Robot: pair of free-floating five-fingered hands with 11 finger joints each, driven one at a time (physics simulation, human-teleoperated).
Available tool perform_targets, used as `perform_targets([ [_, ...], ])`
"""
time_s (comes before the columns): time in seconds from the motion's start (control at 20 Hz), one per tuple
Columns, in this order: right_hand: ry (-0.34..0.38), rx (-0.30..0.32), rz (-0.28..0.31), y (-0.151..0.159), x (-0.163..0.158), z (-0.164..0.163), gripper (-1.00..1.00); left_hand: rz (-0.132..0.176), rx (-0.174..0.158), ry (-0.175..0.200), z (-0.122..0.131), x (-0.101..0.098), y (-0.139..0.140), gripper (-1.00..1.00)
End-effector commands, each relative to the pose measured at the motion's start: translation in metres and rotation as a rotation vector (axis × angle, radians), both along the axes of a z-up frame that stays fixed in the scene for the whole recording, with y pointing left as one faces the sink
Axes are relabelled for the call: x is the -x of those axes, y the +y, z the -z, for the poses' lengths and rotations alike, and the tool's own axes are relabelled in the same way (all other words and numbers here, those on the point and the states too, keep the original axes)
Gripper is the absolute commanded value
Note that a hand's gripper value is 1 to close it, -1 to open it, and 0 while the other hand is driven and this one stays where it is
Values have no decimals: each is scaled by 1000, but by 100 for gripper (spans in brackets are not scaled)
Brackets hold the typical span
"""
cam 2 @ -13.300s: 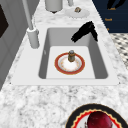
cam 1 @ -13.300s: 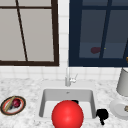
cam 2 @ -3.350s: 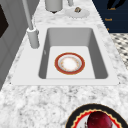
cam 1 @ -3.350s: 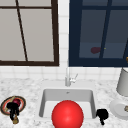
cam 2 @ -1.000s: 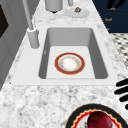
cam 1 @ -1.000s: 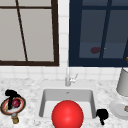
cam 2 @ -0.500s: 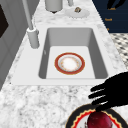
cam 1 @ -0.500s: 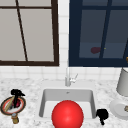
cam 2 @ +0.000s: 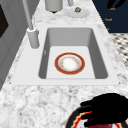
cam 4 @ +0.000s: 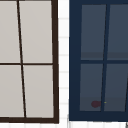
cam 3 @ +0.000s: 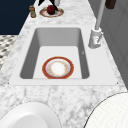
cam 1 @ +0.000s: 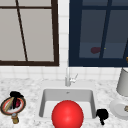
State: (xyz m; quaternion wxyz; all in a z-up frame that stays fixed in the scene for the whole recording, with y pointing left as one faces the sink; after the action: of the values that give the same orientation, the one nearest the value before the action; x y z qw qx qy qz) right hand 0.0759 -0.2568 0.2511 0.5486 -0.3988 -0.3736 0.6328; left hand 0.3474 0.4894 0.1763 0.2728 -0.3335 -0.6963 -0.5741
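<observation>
Front view puts a big red ball [cam 1: 67, 114] nearest the camera at the bottom centre, covering the floor of the sink [cam 1: 45, 100]. To its right, at the lower right of the frame, the right hand [cam 1: 102, 115] hangs beside the sink; whether its fingers are curled or straight cannot be told. At the lower left, the left hand [cam 1: 16, 98] sits on the rimmed plate [cam 1: 5, 106] on the marble counter [cam 1: 30, 87], with a small brown jar [cam 1: 15, 119] just beside the plate's near edge.

Left side view brings that hand [cam 2: 110, 110] close, at the bottom right of the frame: its fingers reach out fairly straight and loose over the plate's rim [cam 2: 75, 120], gripping nothing. This view also uncovers what the ball hides, a red-rimmed plate [cam 2: 69, 63] lying flat on the sink floor.

Right side view, from the other end, shows a dark red fruit [cam 3: 51, 9] on the far plate [cam 3: 59, 12] at the top left, the hand [cam 3: 43, 2] right above it.
</observation>
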Motion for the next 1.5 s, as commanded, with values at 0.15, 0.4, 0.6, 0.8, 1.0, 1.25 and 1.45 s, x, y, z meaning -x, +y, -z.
perform_targets([
  [0.15,0,0,0,0,0,0,0,26,-1,-44,22,-2,21,-100],
  [0.4,0,0,0,0,0,0,0,-13,25,-57,35,-2,27,-100],
  [0.6,0,0,0,0,0,0,0,-19,32,-144,47,-5,28,-100],
  [0.8,0,0,0,0,0,0,0,-32,31,-265,42,2,29,-100],
  [1.0,0,0,0,0,0,0,0,-22,34,-247,40,-14,44,-100],
  [1.25,0,0,0,0,0,0,0,-37,27,-236,68,-27,40,-100],
  [1.45,0,0,0,0,0,0,0,25,117,-248,72,-23,30,100],
])
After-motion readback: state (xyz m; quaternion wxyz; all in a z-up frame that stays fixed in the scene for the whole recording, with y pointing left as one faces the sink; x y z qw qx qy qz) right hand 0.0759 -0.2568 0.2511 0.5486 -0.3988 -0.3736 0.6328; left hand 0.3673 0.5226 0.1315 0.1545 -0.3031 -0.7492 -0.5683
